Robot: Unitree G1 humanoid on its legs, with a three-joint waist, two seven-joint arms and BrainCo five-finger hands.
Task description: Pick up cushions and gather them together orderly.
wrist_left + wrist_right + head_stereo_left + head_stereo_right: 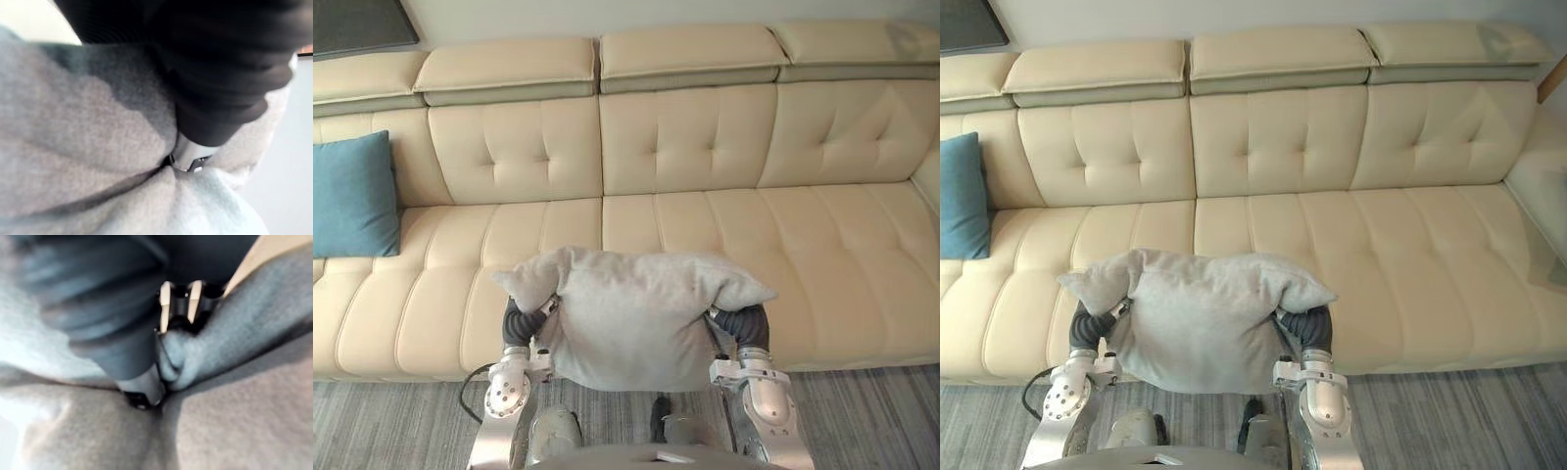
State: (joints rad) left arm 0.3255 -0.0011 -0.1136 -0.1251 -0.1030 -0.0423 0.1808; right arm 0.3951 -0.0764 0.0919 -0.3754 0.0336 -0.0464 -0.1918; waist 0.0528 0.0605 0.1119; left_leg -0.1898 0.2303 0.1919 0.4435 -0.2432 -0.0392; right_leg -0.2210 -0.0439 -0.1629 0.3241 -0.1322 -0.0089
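Nearest us: the grey cushion (631, 318) is off the sofa and carried between both hands, one at each lower side, top corners flopping out above them.

Right hand (744, 323): the right wrist view shows the fingers (166, 303) curled in, with a fold of grey fabric bunched between them and the thumb. We read that as a closed pinch on the cushion.

Left hand (522, 320): it is sunk into the fabric on its side, and the left wrist view shows little besides the dark cover and grey cloth. We cannot tell its grip.

Just beyond the fingers is the cream sofa (783, 245), with its front seat edge partly behind the cushion. The seats ahead of and to the right of the hands are bare.

Far beyond, well off to the left of the left hand, a teal cushion (352, 196) stands upright against the backrest at the sofa's left end. It is well apart from the grey one.

Progress, our judgement:
- Pick-up of the grey cushion is done and it is held clear of the seat.
- Gathering is not done, because the two cushions we can see sit far apart.
- What is left is to carry the grey one leftward, set it just beside the teal one, upright against the backrest, and let go.
- Any cushions outside these views we cannot account for.
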